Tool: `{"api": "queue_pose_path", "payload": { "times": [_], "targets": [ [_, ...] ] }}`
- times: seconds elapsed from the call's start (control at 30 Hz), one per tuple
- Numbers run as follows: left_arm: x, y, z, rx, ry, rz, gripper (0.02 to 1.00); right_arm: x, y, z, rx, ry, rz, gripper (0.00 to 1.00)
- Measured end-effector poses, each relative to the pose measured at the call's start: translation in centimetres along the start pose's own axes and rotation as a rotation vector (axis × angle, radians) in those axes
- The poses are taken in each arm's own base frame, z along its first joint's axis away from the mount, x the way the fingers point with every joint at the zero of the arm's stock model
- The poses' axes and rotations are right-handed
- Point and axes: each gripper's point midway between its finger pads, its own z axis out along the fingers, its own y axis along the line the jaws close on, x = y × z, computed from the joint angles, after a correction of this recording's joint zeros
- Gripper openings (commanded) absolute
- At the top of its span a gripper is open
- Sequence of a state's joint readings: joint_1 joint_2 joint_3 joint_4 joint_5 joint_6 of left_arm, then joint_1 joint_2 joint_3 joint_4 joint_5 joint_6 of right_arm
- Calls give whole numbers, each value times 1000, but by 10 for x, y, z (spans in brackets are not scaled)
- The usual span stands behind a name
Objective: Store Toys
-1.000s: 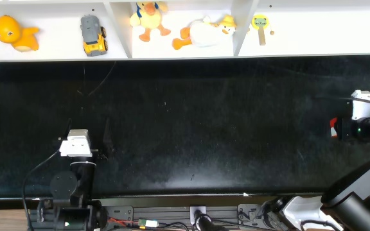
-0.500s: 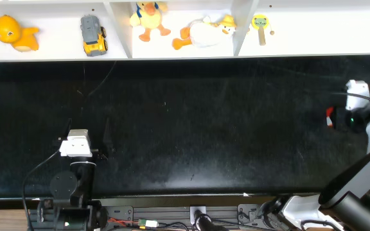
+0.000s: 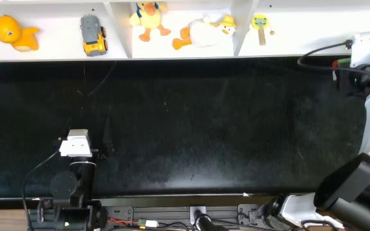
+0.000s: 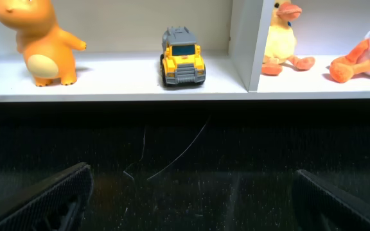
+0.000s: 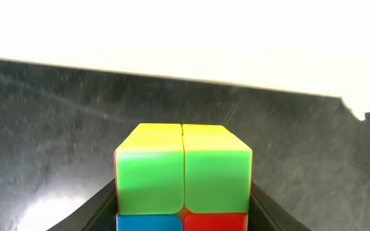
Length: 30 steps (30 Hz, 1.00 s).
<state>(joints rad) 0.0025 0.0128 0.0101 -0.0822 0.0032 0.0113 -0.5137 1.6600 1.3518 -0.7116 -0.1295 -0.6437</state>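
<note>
1. Right tool (image 5: 182, 215): clenched on the cube, one finger against each side. It stands at 2 o'clock on the desk, just short of the shelf front.
2. Left tool (image 4: 191, 202): released, fingers spread wide with nothing between them. It stands at 8 o'clock, well apart from the shelf and facing the truck.
3. Desk (image 3: 191, 128): black and scuffed.
4. Shelf (image 3: 313, 32): white, running along the 12 o'clock edge. Two uprights split it into three compartments, and the 1 o'clock compartment has a long bare stretch.
5. White duck plush (image 3: 204, 32): lying on its side in the middle compartment.
6. Yellow duck plush (image 3: 149, 19): in the same compartment, just beside the white one.
7. Orange figure (image 3: 15, 32): in the 11 o'clock compartment.
8. Truck (image 3: 93, 35): yellow and grey, in the same compartment as the orange figure and apart from it.
9. Cube (image 5: 182, 170): two-by-two, with green, yellow, blue and red faces. It is held level above the desk and not yet stored.
10. Green toy (image 3: 261, 24): small, on a stick, beside the upright in the 1 o'clock compartment.
11. Handling note (judgement): the step in hand is placing the cube.
   - Keep the cube level and carry it over the shelf lip.
   - Aim for the bare stretch, away from the green toy.
   - Part the fingers only once the underside rests flat.
   - Draw straight back so neither finger drags the cube.
</note>
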Motion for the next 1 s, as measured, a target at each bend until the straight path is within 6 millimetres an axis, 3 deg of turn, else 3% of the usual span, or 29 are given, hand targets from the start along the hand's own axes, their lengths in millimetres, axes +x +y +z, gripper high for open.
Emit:
{"api": "queue_pose_path", "payload": {
  "times": [0.2,0.47,0.7,1.0],
  "targets": [
    [0,0,0,0,0,0,998,-27,-11,-2,21,-35,12,305],
    [0,0,0,0,0,0,998,-49,15,41,-60,7,-21,301],
    [0,0,0,0,0,0,998,-74,15,46,-57,-29,-23,301],
    [0,0,0,0,0,0,998,-76,15,55,-61,-24,-6,318]
  ]
}}
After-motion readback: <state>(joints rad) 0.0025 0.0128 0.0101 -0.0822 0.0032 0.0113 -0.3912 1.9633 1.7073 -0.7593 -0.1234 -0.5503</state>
